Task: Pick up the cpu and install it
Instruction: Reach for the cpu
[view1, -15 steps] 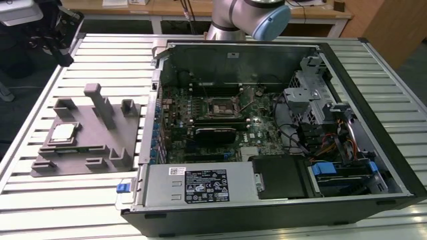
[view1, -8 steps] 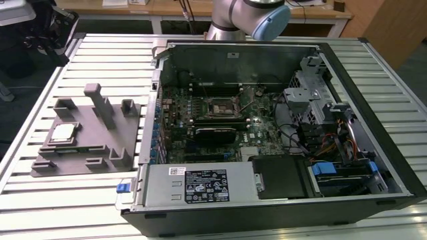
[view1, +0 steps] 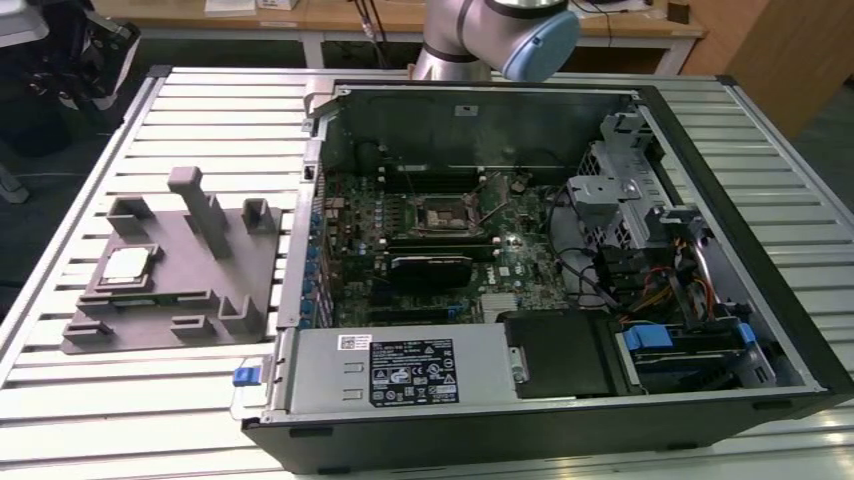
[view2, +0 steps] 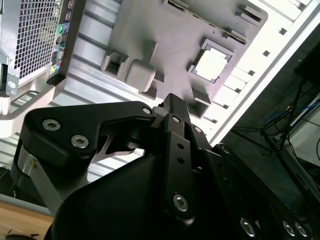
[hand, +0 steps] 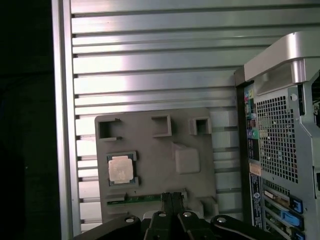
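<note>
Seemingly pinched together and empty, the tool (hand: 172, 199) hangs well clear of the cpu (hand: 121, 168) on its grey fixture (hand: 145, 150).

Grey fixture block (view1: 187, 265) on slatted metal table (view1: 107, 400), just beside open computer case (view1: 481, 125) with motherboard (view1: 360, 215) inside

The tool (hand: 172, 196) hides one edge of the fixture block (hand: 155, 150) in the first wrist view

The cpu (hand: 121, 168) is topped with shiny metal. The fixture block (hand: 190, 130) is seen as matt grey plastic; the table (hand: 150, 60), ribbed bright metal.
</note>
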